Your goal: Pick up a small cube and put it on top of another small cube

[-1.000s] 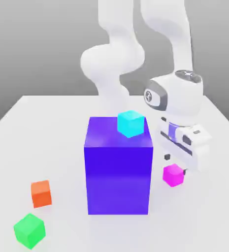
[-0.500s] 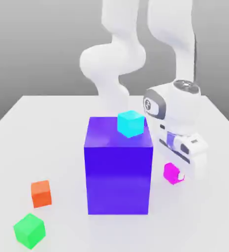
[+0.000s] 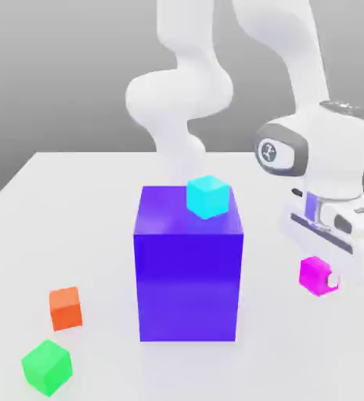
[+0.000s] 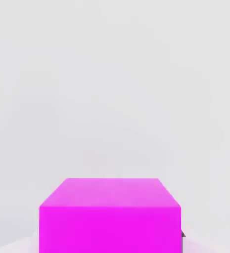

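The small magenta cube [image 3: 316, 275] hangs just above the white table at the exterior view's right, with my gripper [image 3: 322, 277] shut on it. It sits to the right of the big blue-purple block [image 3: 188, 262]. In the hand view the magenta cube [image 4: 110, 215] is close up, with plain table beyond it. A cyan small cube [image 3: 208, 196] rests on top of the big block near its far right corner. An orange small cube [image 3: 66, 307] lies on the table at the exterior view's left.
A green cube [image 3: 47, 366] lies near the table's front left corner, in front of the orange one. The white arm rises behind the big block. The table's [image 3: 75, 211] right edge runs close behind my hand.
My gripper has shut on the magenta cube, lifted it slightly and carried it toward the exterior view's right, away from the big block. The other cubes have not moved.
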You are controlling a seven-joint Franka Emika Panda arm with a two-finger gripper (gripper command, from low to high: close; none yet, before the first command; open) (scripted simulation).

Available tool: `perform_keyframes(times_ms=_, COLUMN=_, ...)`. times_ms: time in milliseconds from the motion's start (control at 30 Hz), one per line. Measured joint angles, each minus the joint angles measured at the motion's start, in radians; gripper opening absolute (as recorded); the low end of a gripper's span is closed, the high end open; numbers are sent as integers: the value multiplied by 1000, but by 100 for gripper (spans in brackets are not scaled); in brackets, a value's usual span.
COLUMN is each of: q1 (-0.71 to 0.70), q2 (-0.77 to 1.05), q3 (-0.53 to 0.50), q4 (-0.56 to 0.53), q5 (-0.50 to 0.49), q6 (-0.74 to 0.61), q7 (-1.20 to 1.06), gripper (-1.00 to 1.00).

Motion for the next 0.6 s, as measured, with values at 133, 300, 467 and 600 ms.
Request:
perform_keyframes(times_ms=133, q1=-93, q2=80, q3=-76, q4=145, q5=24, q6=-60, q7=-32, gripper=-100)
perform_keyframes(times_ms=300, q1=-239, q2=138, q3=-178, q4=268, q5=64, q6=-141, q7=-92, gripper=-100)
perform_keyframes(times_ms=467, q1=-379, q2=158, q3=-275, q4=338, q5=107, q6=-213, q7=-159, gripper=-100)
perform_keyframes(times_ms=600, q1=-505, q2=117, q3=-345, q4=319, q5=173, q6=-266, q7=-246, gripper=-100)
